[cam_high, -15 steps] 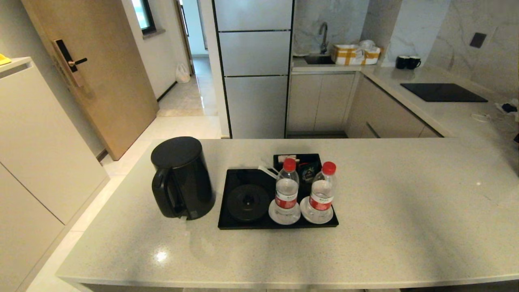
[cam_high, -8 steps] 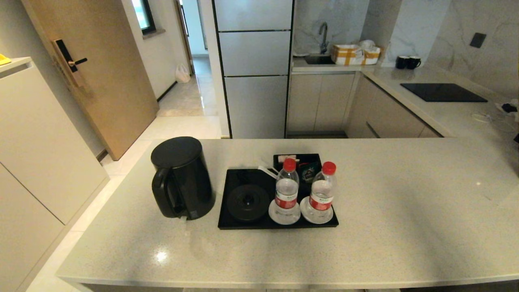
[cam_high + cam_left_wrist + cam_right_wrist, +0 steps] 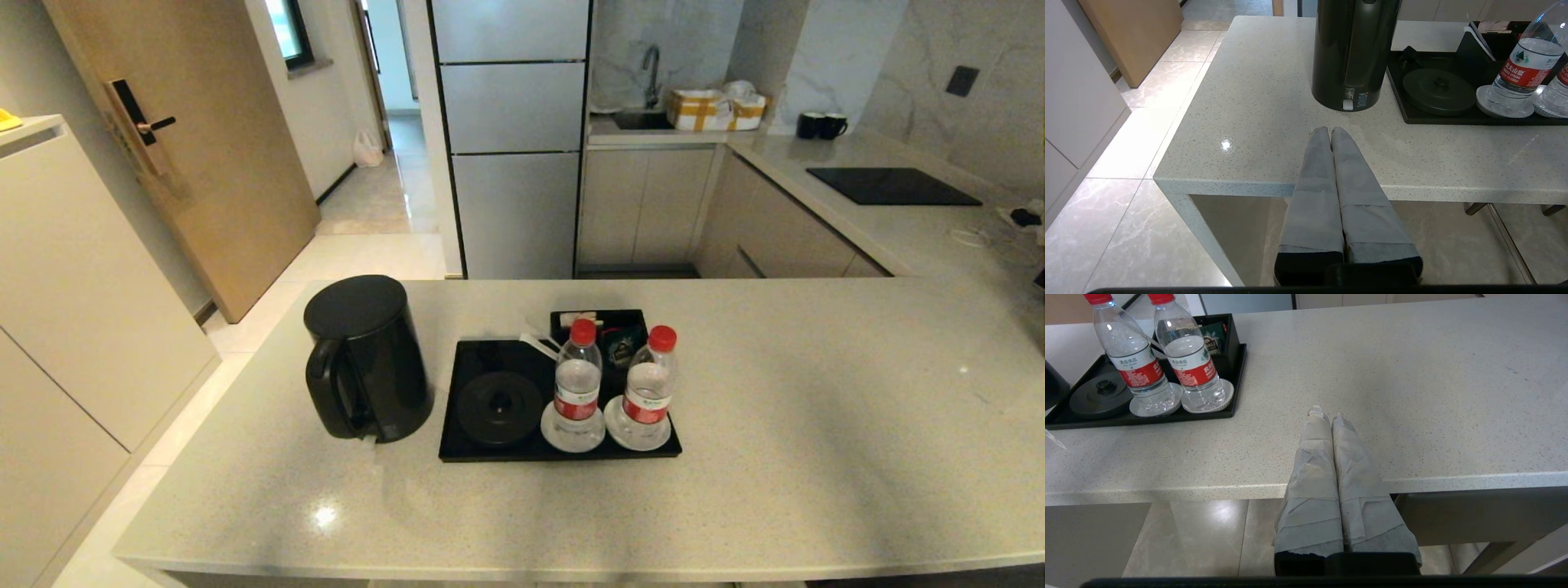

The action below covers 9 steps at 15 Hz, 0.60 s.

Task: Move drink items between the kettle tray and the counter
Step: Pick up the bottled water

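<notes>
Left gripper (image 3: 1329,130): two tape-wrapped fingers (image 3: 1316,171) pressed together, nothing between them. It sits off the near edge of the counter (image 3: 816,425), tips pointing over it toward the kettle (image 3: 1353,49). Right gripper (image 3: 1324,415): same state, two wrapped fingers (image 3: 1355,465) closed flat against each other, empty, parked at the near edge with bare counter ahead and the tray off to its left. Neither arm appears in the head view.

Count on the counter:
- 1 black kettle (image 3: 365,357), upright, standing on the stone just left of the tray, off its base.
- 1 black tray (image 3: 490,452), near the middle of the counter.
- 1 round kettle base (image 3: 499,407) on the tray's left half, nothing on it.
- 2 white coasters, side by side on the tray's right half: left coaster (image 3: 572,441), right coaster (image 3: 637,441).
- 2 water bottles, red caps, red-and-white labels, both upright, one per coaster: left bottle (image 3: 578,384), right bottle (image 3: 649,390). Close together; can't tell if they touch.
- 1 small black box (image 3: 598,315) at the tray's back right, behind the bottles.
- 1 dark sachet (image 3: 622,349) standing in that box, partly hidden by the bottles. Some white items at the box's left end, too small to identify.

The bottles and sachet are on the tray.

Background: 2 dark mugs (image 3: 820,125) on the far worktop.
</notes>
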{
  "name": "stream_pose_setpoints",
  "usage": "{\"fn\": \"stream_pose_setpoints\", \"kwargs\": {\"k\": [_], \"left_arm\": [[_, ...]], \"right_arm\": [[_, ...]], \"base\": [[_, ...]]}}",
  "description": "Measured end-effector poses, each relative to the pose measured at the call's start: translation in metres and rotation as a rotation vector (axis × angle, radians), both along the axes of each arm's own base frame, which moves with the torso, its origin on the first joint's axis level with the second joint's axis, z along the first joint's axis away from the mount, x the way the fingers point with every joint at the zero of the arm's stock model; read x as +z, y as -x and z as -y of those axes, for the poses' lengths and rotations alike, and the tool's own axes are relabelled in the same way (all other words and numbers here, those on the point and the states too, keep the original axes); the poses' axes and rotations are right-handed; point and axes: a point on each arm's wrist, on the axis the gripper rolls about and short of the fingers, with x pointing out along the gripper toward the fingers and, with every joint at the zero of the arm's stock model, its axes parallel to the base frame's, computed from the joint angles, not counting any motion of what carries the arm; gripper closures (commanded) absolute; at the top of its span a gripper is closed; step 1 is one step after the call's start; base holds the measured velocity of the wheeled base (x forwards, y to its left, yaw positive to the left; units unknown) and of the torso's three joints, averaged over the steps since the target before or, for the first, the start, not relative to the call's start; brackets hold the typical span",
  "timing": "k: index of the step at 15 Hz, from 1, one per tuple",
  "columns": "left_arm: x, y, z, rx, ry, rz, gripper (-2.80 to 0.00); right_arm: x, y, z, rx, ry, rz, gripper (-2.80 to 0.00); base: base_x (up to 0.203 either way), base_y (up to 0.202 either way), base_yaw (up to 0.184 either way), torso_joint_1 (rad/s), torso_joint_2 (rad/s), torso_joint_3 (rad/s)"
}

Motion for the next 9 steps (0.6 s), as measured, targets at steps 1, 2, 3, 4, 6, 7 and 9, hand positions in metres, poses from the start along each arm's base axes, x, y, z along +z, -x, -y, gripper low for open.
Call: {"fn": "stream_pose_setpoints", "kwargs": {"k": [1, 2, 3, 4, 6, 7, 9], "left_arm": [[0.0000, 0.0000, 0.0000, 0.000, 0.000, 0.000, 0.00], [0.0000, 0.0000, 0.0000, 0.000, 0.000, 0.000, 0.00], [0.0000, 0.0000, 0.0000, 0.000, 0.000, 0.000, 0.00], [0.0000, 0.0000, 0.0000, 0.000, 0.000, 0.000, 0.00], [0.0000, 0.0000, 0.0000, 0.000, 0.000, 0.000, 0.00], [0.0000, 0.0000, 0.0000, -0.001, 0.000, 0.000, 0.00], [0.0000, 0.0000, 0.0000, 0.000, 0.000, 0.000, 0.00]], "right_arm": [[0.0000, 0.0000, 0.0000, 0.000, -0.001, 0.000, 0.00], [0.0000, 0.0000, 0.0000, 0.000, 0.000, 0.000, 0.00], [0.0000, 0.0000, 0.0000, 0.000, 0.000, 0.000, 0.00], [0.0000, 0.0000, 0.0000, 0.000, 0.000, 0.000, 0.00], [0.0000, 0.0000, 0.0000, 0.000, 0.000, 0.000, 0.00], [0.0000, 0.0000, 0.0000, -0.001, 0.000, 0.000, 0.00], [0.0000, 0.0000, 0.0000, 0.000, 0.000, 0.000, 0.00]], "base": [[0.000, 0.000, 0.000, 0.000, 0.00, 0.000], [0.000, 0.000, 0.000, 0.000, 0.00, 0.000], [0.000, 0.000, 0.000, 0.000, 0.00, 0.000], [0.000, 0.000, 0.000, 0.000, 0.00, 0.000], [0.000, 0.000, 0.000, 0.000, 0.00, 0.000], [0.000, 0.000, 0.000, 0.000, 0.00, 0.000], [0.000, 0.000, 0.000, 0.000, 0.00, 0.000]]}}
